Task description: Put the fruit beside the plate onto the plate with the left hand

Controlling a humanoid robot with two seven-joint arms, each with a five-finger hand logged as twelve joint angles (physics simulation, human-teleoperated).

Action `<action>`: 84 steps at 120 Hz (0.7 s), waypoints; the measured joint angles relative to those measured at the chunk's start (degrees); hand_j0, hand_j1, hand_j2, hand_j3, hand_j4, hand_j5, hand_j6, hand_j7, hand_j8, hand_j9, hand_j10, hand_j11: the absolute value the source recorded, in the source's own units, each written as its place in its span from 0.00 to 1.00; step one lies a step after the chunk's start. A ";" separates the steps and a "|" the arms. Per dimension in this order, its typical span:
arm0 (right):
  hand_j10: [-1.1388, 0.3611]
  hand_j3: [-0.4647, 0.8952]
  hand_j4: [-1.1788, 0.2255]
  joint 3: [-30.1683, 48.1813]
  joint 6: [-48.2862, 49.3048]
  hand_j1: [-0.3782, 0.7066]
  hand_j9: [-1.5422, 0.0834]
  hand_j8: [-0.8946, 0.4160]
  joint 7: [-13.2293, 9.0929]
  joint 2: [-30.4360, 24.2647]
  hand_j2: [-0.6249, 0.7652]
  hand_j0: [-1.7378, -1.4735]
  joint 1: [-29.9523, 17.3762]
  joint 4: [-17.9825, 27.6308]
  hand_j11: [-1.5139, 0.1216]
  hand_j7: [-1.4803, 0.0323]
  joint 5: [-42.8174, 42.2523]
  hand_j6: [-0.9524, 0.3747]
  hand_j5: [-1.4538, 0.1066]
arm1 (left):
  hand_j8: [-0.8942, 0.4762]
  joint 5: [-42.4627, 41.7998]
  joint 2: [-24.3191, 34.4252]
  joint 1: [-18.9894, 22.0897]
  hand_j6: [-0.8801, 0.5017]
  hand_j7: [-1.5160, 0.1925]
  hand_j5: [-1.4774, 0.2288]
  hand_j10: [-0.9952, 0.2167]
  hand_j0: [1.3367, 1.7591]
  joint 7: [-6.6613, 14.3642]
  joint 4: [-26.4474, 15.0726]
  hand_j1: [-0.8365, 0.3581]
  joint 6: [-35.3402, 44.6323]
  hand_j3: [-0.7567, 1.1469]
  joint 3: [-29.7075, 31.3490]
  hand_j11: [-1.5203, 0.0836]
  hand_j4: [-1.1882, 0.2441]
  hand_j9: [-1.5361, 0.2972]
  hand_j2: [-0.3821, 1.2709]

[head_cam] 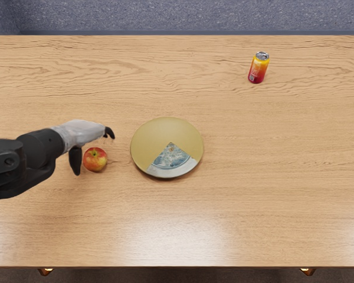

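Note:
A red and yellow apple (95, 159) lies on the wooden table just left of a round tan plate (159, 138) with a blue-grey patterned wedge at its front. My left hand (92, 143) reaches in from the left edge and hovers over the apple. Its fingers are spread: the thumb hangs down on the apple's left side and the other fingertips curve above its far side. The hand holds nothing. The plate carries nothing.
A red and yellow soda can (258, 68) stands upright at the back right. The table's front edge runs along the bottom of the view.

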 joint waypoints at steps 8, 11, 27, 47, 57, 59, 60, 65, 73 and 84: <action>0.74 0.34 0.82 0.00 0.00 0.06 0.92 0.66 0.00 0.00 0.44 0.30 0.00 0.00 0.90 0.95 0.00 0.69 0.90 | 0.46 0.83 -0.19 0.96 0.45 0.69 0.67 0.61 0.76 0.00 0.05 0.74 0.84 0.40 0.00 0.74 0.65 0.66 0.26; 0.74 0.34 0.82 0.00 0.00 0.06 0.92 0.66 0.00 0.00 0.44 0.30 0.00 0.00 0.90 0.95 0.00 0.69 0.90 | 0.46 1.04 -0.35 1.32 0.45 0.69 0.67 0.61 0.76 0.00 0.06 0.74 1.03 0.40 0.00 0.74 0.65 0.66 0.26; 0.74 0.34 0.82 0.01 0.00 0.06 0.92 0.66 0.00 0.00 0.44 0.30 0.05 0.00 0.90 0.95 0.00 0.69 0.90 | 0.46 1.56 -0.42 2.16 0.45 0.69 0.67 0.61 0.76 0.00 0.10 0.74 1.50 0.40 0.00 0.74 0.65 0.66 0.26; 0.74 0.34 0.82 0.01 0.00 0.06 0.92 0.66 0.00 0.00 0.44 0.30 0.08 0.00 0.90 0.95 0.00 0.69 0.90 | 0.45 1.84 -1.06 2.72 0.43 0.68 0.65 0.59 0.76 0.00 0.12 0.72 1.66 0.40 0.00 0.72 0.63 0.64 0.27; 0.74 0.34 0.82 0.01 0.00 0.06 0.92 0.66 0.00 0.00 0.44 0.30 0.08 0.00 0.90 0.95 0.00 0.69 0.90 | 0.43 1.92 -1.08 3.27 0.42 0.66 0.64 0.57 0.76 0.00 0.30 0.70 1.73 0.40 0.00 0.71 0.62 0.63 0.27; 0.74 0.34 0.82 0.01 0.00 0.06 0.92 0.66 0.00 0.00 0.44 0.30 0.08 0.00 0.90 0.95 0.00 0.69 0.90 | 0.43 1.93 -1.08 3.29 0.41 0.66 0.64 0.57 0.76 0.00 0.32 0.69 1.74 0.40 0.00 0.70 0.62 0.62 0.27; 0.74 0.34 0.82 0.01 0.00 0.06 0.92 0.66 0.00 0.00 0.44 0.30 0.08 0.00 0.90 0.95 0.00 0.69 0.90 | 0.43 1.94 -1.08 3.29 0.41 0.66 0.63 0.57 0.76 0.00 0.34 0.69 1.74 0.40 0.00 0.70 0.61 0.62 0.27; 0.74 0.34 0.82 0.01 0.00 0.06 0.92 0.66 0.00 0.00 0.44 0.30 0.09 0.00 0.90 0.95 0.00 0.69 0.90 | 0.42 1.97 -1.08 3.38 0.41 0.65 0.63 0.56 0.76 0.00 0.43 0.68 1.76 0.40 0.00 0.69 0.61 0.61 0.27; 0.74 0.34 0.82 0.01 0.00 0.06 0.92 0.66 0.00 0.00 0.44 0.30 0.09 0.00 0.90 0.95 0.00 0.69 0.90 | 0.40 1.99 -1.16 3.38 0.39 0.63 0.61 0.54 0.76 0.00 0.58 0.65 1.85 0.40 0.00 0.67 0.59 0.60 0.27; 0.74 0.34 0.82 0.01 0.00 0.06 0.92 0.66 0.00 0.00 0.44 0.30 0.07 0.00 0.90 0.95 0.00 0.69 0.90 | 0.37 2.07 -1.29 3.53 0.36 0.60 0.57 0.50 0.76 0.00 0.85 0.61 1.99 0.40 0.00 0.64 0.56 0.57 0.28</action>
